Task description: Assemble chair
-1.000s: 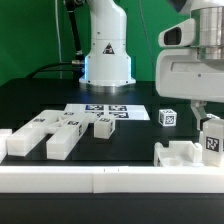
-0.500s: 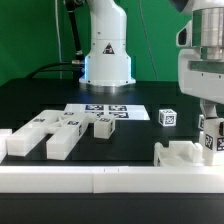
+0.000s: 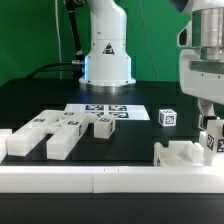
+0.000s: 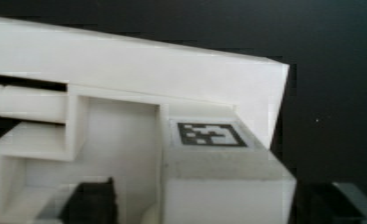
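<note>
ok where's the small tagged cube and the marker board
small tagged cube (image 3: pixel 168 117), exterior view, on its tagged front face
marker board (image 3: pixel 138 112), exterior view, near its end toward the exterior view's right

We see a white plastic blocky chair part (image 4: pixel 144 95) close up, its black-and-white square tag (image 4: pixel 208 134) facing us, above the black tabletop (image 4: pixel 331 120).

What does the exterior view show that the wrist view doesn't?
Only the exterior view shows the robot's base, the marker board, a small tagged cube, the loose chair parts on the exterior view's left and the white rail in front. Only the wrist view shows, close up, what looks like a round peg. Both show the tagged white part at the end effector.
</note>
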Motion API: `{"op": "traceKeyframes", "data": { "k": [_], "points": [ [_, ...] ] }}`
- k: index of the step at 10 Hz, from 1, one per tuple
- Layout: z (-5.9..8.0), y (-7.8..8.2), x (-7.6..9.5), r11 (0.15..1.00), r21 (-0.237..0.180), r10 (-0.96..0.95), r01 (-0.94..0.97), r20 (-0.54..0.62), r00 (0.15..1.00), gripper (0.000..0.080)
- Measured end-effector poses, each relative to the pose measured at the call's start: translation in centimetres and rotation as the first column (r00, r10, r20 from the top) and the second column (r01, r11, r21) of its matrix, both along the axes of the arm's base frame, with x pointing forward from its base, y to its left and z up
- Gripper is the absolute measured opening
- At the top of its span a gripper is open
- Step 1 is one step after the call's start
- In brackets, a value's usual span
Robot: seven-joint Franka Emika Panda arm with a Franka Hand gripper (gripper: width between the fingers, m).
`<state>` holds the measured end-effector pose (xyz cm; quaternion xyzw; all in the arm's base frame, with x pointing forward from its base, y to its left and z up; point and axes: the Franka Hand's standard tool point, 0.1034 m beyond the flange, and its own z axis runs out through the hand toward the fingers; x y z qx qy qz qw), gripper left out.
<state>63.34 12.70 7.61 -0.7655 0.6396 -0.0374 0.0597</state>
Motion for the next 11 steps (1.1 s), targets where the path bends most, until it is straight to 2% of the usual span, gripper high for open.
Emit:
{"op": "traceKeyframes", "data": {
  "k": [1,2,3,6,8,10,11],
  "points": [
    [0.04,0.12,-0.01,1.000,-0.002,0.024,-0.024,-0.003,1.000,0.0591],
    [0.06,0.16,-0.01,0.989,-0.020,0.145,-0.145,0.000,0.989,0.0591],
    [0.09,0.20,0.01,0.973,-0.032,0.227,-0.227,0.002,0.974,0.0639],
    [0.11,-0.10,0.12,0.828,-0.082,0.557,-0.555,-0.003,0.831,0.0647],
    [0.14,0.03,0.21,0.744,-0.099,0.664,-0.661,-0.008,0.748,0.0649],
    [0.18,0.15,0.22,0.618,-0.124,0.780,-0.777,-0.027,0.625,0.0649],
    [0.28,0.15,0.29,0.527,-0.138,0.843,-0.839,-0.044,0.537,0.0649]
  ]
}}
